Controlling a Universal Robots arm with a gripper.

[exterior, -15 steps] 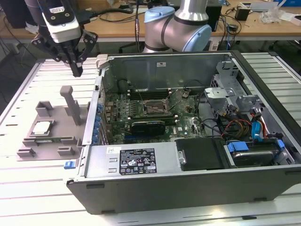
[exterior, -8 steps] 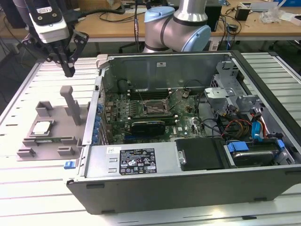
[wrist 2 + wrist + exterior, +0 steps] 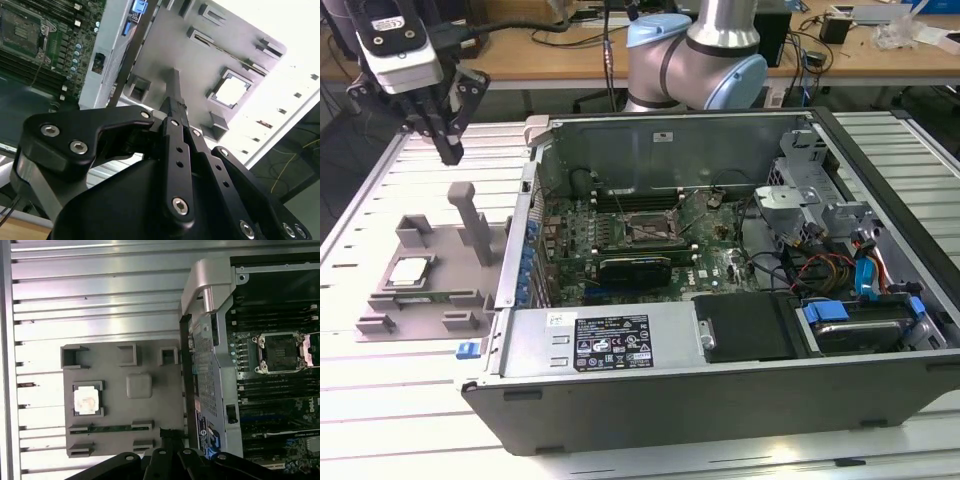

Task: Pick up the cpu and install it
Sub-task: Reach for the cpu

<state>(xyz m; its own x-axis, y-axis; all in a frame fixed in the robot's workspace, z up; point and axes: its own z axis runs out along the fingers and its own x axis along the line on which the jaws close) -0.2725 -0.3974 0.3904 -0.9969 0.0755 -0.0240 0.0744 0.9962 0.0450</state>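
my claw hangs closed and empty above the grey tray, where i see the cpu resting.

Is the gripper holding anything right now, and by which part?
Nothing is held. The gripper hangs empty above the grey tray, where the cpu lies.

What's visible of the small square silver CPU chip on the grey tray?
The small flat square cpu has a shiny silver-grey metal top. It lies flat, top up, seated between low blocks of the grey plastic tray, beside the open computer case. Nothing grips it; the gripper hangs higher up, apart.
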